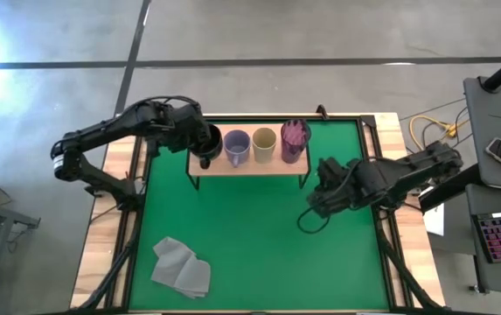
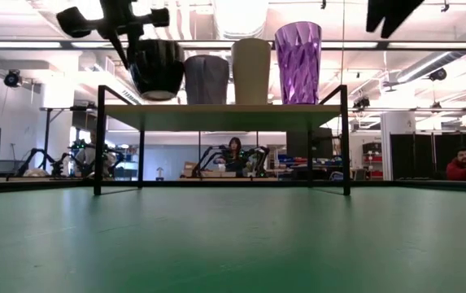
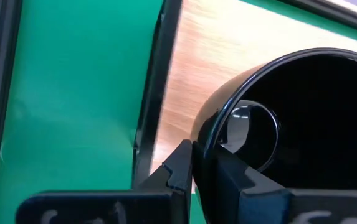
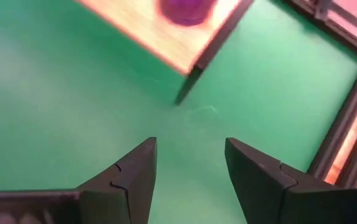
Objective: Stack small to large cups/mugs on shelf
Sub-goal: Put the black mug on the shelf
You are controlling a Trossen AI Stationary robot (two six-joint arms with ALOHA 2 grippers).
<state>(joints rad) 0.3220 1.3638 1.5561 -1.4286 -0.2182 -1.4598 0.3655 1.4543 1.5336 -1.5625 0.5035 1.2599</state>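
The light-wood shelf (image 1: 250, 164) on black legs stands at the mat's far side. On it stand the lavender-grey mug (image 1: 237, 147), the tan cup (image 1: 264, 143) and the purple tumbler (image 1: 295, 140). My left gripper (image 1: 187, 142) is shut on the black mug (image 1: 208, 143) at the shelf's left end; in the low view the black mug (image 2: 158, 68) is tilted just above the shelf board (image 2: 224, 107). My right gripper (image 4: 189, 163) is open and empty over the mat to the right of the shelf (image 1: 320, 197). My left gripper pinches the black mug's rim wall (image 3: 204, 144), one finger inside the mug and one finger (image 3: 179, 168) outside. The fingers come from above, pointing down. The mug is tilted and seems lifted just clear of the shelf's left end.
A folded grey cloth (image 1: 180, 267) lies on the green mat (image 1: 259, 245) at the near left. The table's raised black frame runs round the mat. People sit in the room beyond the table.
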